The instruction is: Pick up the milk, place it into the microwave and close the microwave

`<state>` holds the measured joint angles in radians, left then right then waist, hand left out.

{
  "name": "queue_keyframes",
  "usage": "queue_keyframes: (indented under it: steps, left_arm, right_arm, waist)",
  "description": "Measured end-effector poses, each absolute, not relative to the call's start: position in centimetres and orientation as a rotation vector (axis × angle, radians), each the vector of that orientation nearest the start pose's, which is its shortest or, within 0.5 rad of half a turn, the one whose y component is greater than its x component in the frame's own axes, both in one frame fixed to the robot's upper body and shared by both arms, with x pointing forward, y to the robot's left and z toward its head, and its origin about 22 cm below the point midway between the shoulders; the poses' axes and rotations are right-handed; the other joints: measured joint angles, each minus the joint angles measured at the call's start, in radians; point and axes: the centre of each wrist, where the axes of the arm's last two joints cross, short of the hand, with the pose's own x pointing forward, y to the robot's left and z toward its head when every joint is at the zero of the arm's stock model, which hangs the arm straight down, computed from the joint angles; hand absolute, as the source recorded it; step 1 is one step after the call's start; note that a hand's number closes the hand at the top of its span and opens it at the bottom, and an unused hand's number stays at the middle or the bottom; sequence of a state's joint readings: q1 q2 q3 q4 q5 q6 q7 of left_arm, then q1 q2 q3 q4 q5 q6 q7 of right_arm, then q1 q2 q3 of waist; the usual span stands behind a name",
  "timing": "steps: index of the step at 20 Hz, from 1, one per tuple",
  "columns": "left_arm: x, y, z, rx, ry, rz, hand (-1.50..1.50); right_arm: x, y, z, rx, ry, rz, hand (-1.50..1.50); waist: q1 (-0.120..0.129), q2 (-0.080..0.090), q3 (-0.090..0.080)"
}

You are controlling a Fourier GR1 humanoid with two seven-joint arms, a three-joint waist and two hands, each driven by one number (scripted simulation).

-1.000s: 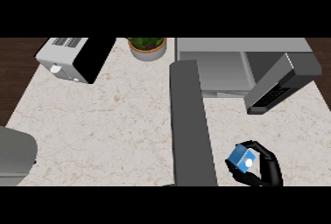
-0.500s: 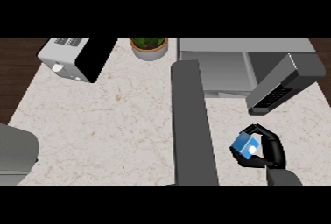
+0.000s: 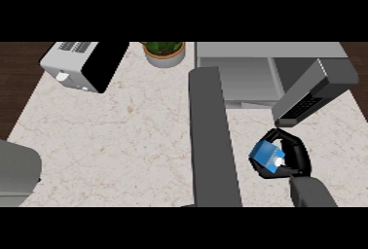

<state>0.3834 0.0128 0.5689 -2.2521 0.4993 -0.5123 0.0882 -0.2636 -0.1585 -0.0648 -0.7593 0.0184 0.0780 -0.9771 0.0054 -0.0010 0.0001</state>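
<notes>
I have the right hand (image 3: 297, 154) curled round the milk (image 3: 266, 156), just short of the microwave's (image 3: 248, 80) open door (image 3: 316, 90). I'd keep the carton level, steer it round the door's edge and enter the cavity squarely. The milk sits within the fingers, on the hand's side toward the robot's left.

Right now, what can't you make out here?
Milk: head view, the right hand curls round it, hiding part of it.
Microwave: head view, its open door covers the left side.
Plant: cut off by the top edge.
Left hand: shows nowhere.
</notes>
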Motion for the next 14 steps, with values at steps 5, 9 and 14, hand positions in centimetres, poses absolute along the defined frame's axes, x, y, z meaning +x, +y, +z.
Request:
queue_keyframes:
  steps: [5, 9, 14]
  left_arm:
    - [9.0, 35.7, 11.1, 0.034, -1.946, 0.05, -1.5]
    - [8.3, 36.0, 10.9, 0.03, -1.943, 0.05, -1.5]
    - [8.6, 36.1, 10.6, 0.026, -1.941, 0.05, -1.5]
  right_arm:
    - [29.0, -25.1, -8.1, -0.019, -1.992, 0.192, 1.5]
    - [30.7, -23.2, -5.7, -0.054, -2.0, 0.2, 1.5]
    - [33.9, -21.0, -3.0, -0.122, -2.002, 0.231, 1.5]
  waist:
    - [-0.002, -0.001, -0.001]
    - [0.0, -0.001, -0.001]
    - [0.005, 0.001, 0.0]
